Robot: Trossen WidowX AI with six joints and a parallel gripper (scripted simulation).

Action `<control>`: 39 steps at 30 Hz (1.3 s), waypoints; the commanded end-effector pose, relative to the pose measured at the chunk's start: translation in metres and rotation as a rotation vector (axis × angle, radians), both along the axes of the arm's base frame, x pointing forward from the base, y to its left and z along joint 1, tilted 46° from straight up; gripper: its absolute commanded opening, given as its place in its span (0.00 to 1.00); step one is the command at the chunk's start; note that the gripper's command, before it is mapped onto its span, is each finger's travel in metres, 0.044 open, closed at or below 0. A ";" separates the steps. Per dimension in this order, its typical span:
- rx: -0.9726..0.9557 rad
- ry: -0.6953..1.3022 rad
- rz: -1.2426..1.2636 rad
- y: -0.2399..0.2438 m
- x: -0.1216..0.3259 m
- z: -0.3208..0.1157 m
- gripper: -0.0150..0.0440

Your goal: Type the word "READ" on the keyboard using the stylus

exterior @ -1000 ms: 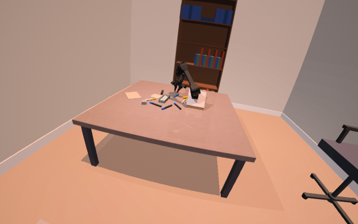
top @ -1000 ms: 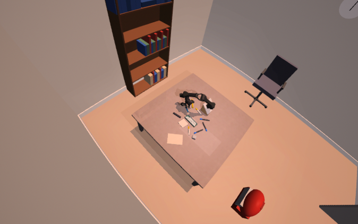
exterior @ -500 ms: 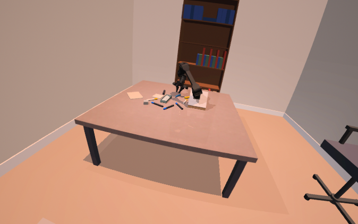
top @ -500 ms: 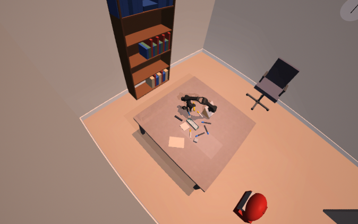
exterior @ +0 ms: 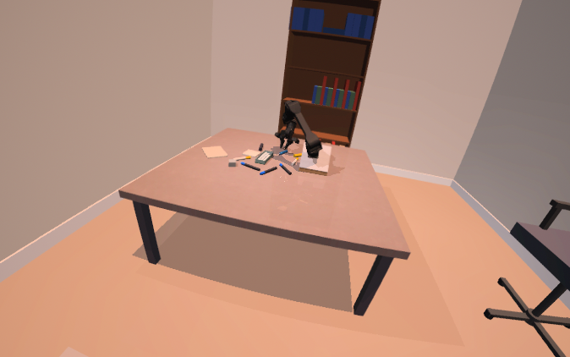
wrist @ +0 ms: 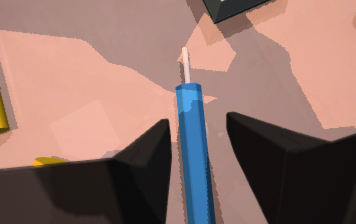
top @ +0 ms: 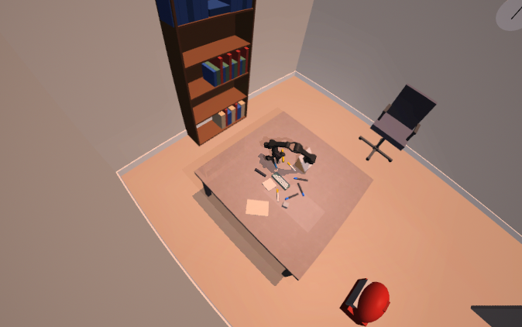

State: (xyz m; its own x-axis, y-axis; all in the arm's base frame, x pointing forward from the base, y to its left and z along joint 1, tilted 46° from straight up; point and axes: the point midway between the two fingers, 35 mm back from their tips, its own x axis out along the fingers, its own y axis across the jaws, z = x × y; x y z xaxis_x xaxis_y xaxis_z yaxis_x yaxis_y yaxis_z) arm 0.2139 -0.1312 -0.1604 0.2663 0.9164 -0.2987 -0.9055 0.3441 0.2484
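The stylus [top: 276, 165] [exterior: 283, 152] [wrist: 192, 140] is a blue faceted rod with a thin white tip. It lies on the desk [top: 333, 182] [exterior: 237, 190], its tip pointing up the wrist view towards the keyboard. My gripper [top: 276, 159] [wrist: 197, 123] is part open above the stylus; the blue barrel shows between the two dark fingers, with a gap on each side, the right one wider. The stylus's rear end is cut off by the wrist view's lower edge. The keyboard [top: 280, 181] [exterior: 264, 157] is a small green-grey tray of white keys; only its dark corner [wrist: 227, 11] shows in the wrist view.
Black markers with blue ends [top: 300, 189] [exterior: 250, 166] and white-and-yellow ones [top: 277, 195] lie around the keyboard. A yellow object [wrist: 49, 161] lies near the stylus. A black piece [top: 260, 172], a paper pad [top: 269, 184] and a grey block [top: 285, 204] [exterior: 232, 162] are nearby.
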 end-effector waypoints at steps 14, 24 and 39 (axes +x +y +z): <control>0.010 0.006 -0.005 0.010 0.000 -0.008 0.51; 0.010 0.006 -0.005 0.015 0.000 -0.013 0.51; 0.010 0.006 -0.005 0.022 0.001 -0.020 0.51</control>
